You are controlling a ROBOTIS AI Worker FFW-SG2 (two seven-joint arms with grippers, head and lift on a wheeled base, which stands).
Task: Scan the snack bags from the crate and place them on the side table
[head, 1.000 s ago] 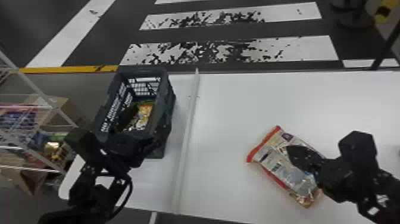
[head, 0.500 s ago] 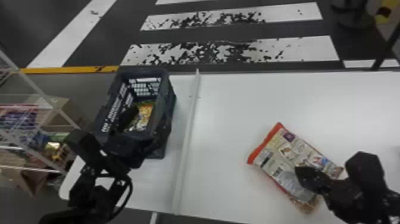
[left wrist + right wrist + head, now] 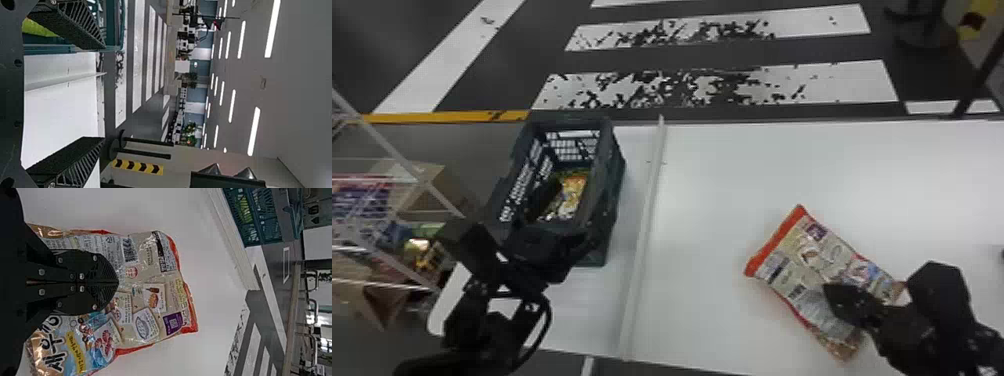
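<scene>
My left gripper [image 3: 544, 255] is at the near end of the dark green crate [image 3: 614, 200], which holds snack bags [image 3: 572, 192]. In the left wrist view that gripper [image 3: 103, 93] is open, its fingers wide apart with the crate's rim beside one of them. A red-edged snack bag [image 3: 812, 265] lies flat on the white table, printed side up. My right gripper [image 3: 837, 295] is over the bag's near right half. Seen from the right wrist, this gripper [image 3: 117, 282] has its fingers together, hiding part of the bag [image 3: 137, 278]; whether they touch it I cannot tell.
A raised white strip [image 3: 644, 225] runs between the crate's side and the table [image 3: 722, 190] with the bag. At far left stands a wire shelf [image 3: 382, 145] with packages. A small dark object [image 3: 999, 252] sits at the right edge.
My right gripper has moved toward the robot and slightly right over the bag. The bag now lies flatter, with more of its right side exposed. The left arm has stayed still.
</scene>
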